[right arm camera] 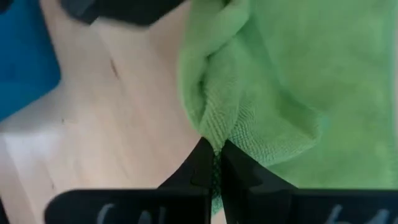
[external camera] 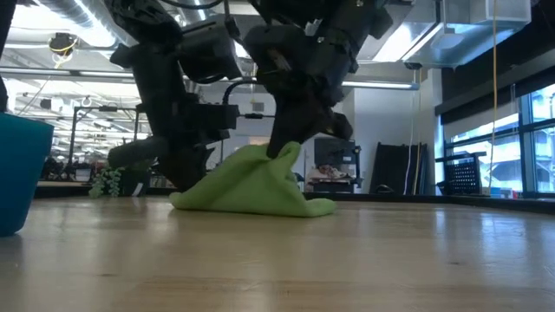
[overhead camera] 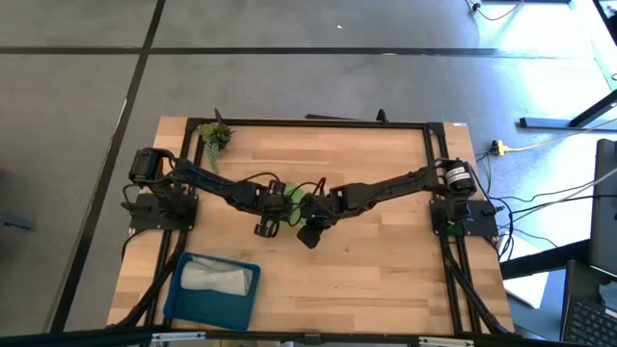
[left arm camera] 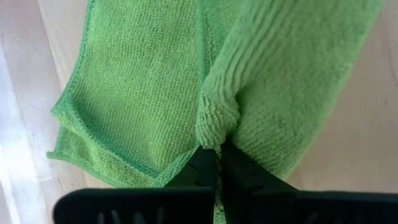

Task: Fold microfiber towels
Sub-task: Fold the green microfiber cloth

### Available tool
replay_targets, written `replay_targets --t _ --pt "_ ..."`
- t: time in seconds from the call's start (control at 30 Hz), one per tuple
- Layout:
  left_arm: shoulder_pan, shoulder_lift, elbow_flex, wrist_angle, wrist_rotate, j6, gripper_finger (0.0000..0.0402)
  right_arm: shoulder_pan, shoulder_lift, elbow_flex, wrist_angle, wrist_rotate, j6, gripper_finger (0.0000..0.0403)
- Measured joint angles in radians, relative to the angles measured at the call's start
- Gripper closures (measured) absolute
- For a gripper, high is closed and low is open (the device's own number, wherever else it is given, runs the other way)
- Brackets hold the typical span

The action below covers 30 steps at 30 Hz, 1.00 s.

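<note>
From above, you see both arms reaching in to meet at the middle of the wooden table (overhead camera: 376, 280). The left gripper (overhead camera: 268, 227) and the right gripper (overhead camera: 310, 234) sit close together, and between the two arms a scrap of the lime green towel (overhead camera: 297, 196) shows, mostly covered by them. Near the table's front left corner lies the blue tray (overhead camera: 183, 299), with the light grey towel (overhead camera: 216, 278) resting inside it. A small plant sprig (overhead camera: 216, 135) sits at the far left corner.

From table height, the green towel (external camera: 251, 189) is a bunched mound with its lower edge on the wood, drawn up into a peak where a gripper (external camera: 284, 146) pinches it. Which arm that is you cannot settle from this view alone. The other arm stands just beside the mound, its fingertips hidden. The sprig (external camera: 107, 181) shows far back, and the tray's wall (external camera: 19, 173) is at the picture's near edge.

In the left wrist view, your left gripper (left arm camera: 217, 155) has its two fingers (left arm camera: 200, 167) pressed together on a rolled fold of the green towel (left arm camera: 137, 93), with the rest of the cloth spreading out beyond the tips, over the table.

In the right wrist view, your right gripper (right arm camera: 213, 151) is likewise closed tight, its fingers (right arm camera: 200, 163) nipping an edge fold of the green towel (right arm camera: 298, 81). Bare wood lies beside the cloth, a corner of the blue tray (right arm camera: 25, 56) shows farther off, and part of the other arm crosses the far edge.
</note>
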<state>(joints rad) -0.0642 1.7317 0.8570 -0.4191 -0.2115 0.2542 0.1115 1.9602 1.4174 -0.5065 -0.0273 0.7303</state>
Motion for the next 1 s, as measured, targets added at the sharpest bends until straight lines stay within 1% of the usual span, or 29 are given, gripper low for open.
replay_targets --t 0.13,0.3,0.43,0.5,0.63,0.8,0.87,1.0 --pt "-0.005 0.000 0.000 -0.004 0.000 0.016 0.0401 -0.016 0.000 0.000 0.003 0.045 -0.002 0.0389" --pt "-0.006 0.000 0.000 -0.005 -0.007 0.018 0.0401 -0.043 0.009 0.000 -0.043 0.057 0.002 0.0389" --pt "-0.006 0.000 0.000 -0.006 -0.009 0.021 0.0401 -0.054 0.020 -0.026 -0.069 0.057 0.041 0.0389" --pt "-0.007 0.000 0.000 -0.008 -0.014 0.039 0.0401 -0.062 0.021 -0.056 -0.052 0.018 0.052 0.0389" --pt "-0.008 0.000 0.000 -0.008 -0.014 0.045 0.0401 -0.069 0.021 -0.119 0.039 -0.081 0.044 0.0389" --pt "-0.008 0.000 0.000 -0.008 -0.029 0.064 0.0401 -0.085 0.021 -0.207 0.237 -0.263 0.005 0.0389" --pt "-0.010 -0.005 0.000 -0.014 -0.038 0.071 0.0401 -0.090 0.021 -0.219 0.258 -0.283 0.005 0.0389" --pt "-0.010 -0.038 -0.006 -0.049 -0.033 0.073 0.0401 -0.090 0.020 -0.197 0.254 -0.279 -0.024 0.0389"
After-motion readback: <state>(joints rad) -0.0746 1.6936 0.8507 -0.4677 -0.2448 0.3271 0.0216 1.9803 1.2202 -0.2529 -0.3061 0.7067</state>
